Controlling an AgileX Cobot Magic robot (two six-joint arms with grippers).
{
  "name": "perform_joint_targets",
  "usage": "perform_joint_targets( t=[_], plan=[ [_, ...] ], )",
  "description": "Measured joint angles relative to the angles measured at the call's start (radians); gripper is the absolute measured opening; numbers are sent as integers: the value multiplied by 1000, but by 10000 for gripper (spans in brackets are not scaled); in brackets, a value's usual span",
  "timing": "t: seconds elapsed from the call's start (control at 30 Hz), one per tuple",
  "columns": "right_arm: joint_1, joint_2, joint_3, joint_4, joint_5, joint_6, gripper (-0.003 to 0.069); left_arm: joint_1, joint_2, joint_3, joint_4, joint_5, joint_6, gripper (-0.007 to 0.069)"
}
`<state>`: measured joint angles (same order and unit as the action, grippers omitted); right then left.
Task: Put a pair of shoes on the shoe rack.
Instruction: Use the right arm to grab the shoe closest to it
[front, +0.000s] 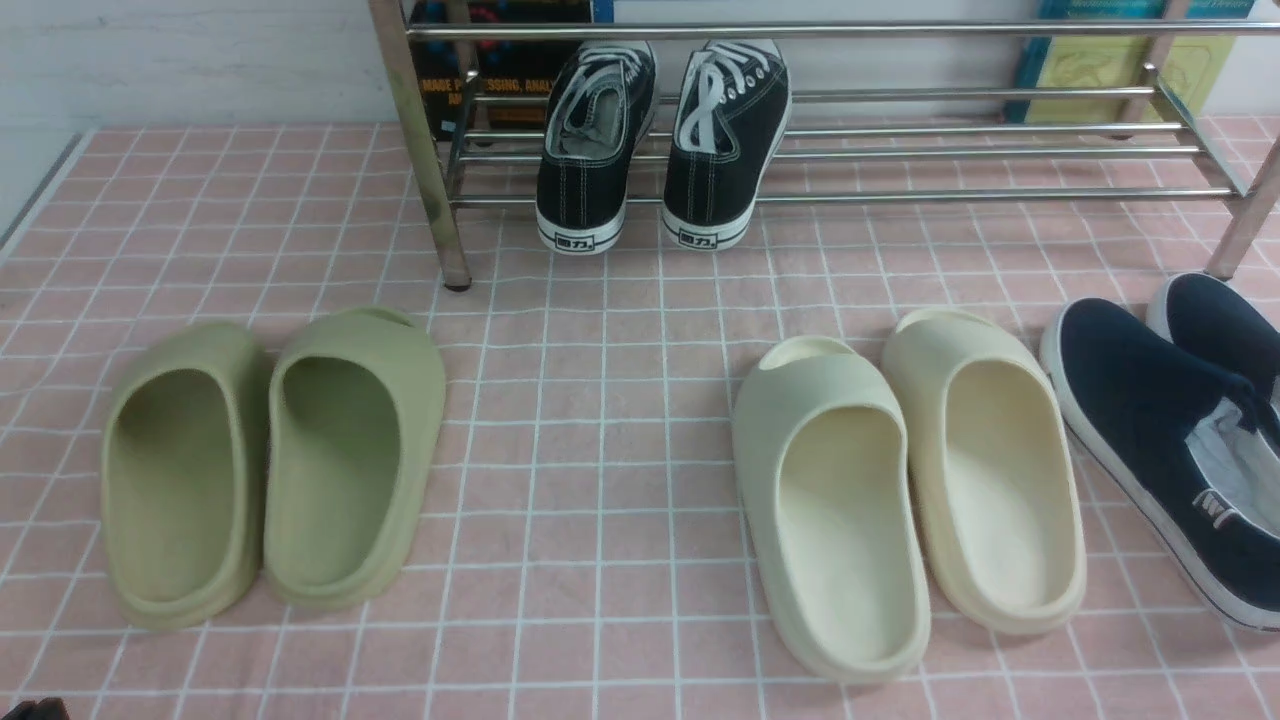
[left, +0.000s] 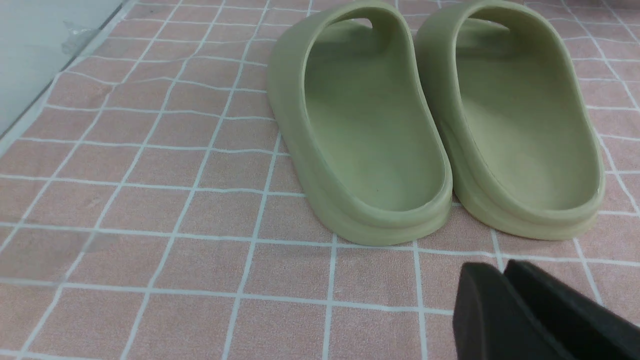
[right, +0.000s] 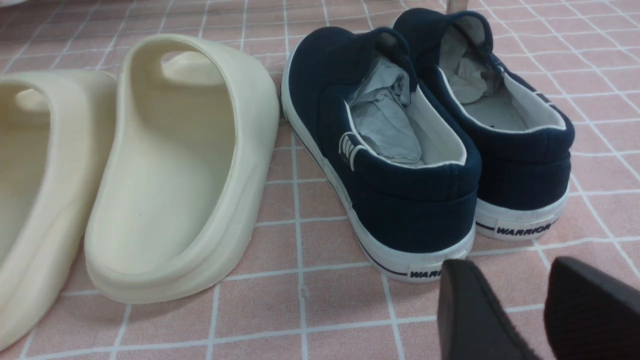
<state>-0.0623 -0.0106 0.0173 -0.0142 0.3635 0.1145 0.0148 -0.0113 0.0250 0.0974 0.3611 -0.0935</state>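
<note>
Empty right claw (right: 510, 280) gapes near 2 navy shoes (right: 415, 210); left claw (left: 492, 272) pinched closed.

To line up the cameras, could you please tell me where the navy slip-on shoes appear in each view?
Front view: navy slip-on shoes at the right edge, partly cut off.
Left wrist view: not in it.
Right wrist view: the shoes mid-picture, heels nearest the camera.
Shared landmark: cream slides beside them in both those views.

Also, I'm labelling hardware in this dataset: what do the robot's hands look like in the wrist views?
Both the left hand and right hand have two flat matte-black fingers with rounded tips; one right finger seems finely ribbed. No cables or markings show.
</note>
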Motion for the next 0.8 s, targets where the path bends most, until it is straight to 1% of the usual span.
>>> perform_joint_targets(
  t=[0.8],
  plan=[
    [0,0,0,2,0,0,240,0,0,0,0,1,0,106]
  ],
)
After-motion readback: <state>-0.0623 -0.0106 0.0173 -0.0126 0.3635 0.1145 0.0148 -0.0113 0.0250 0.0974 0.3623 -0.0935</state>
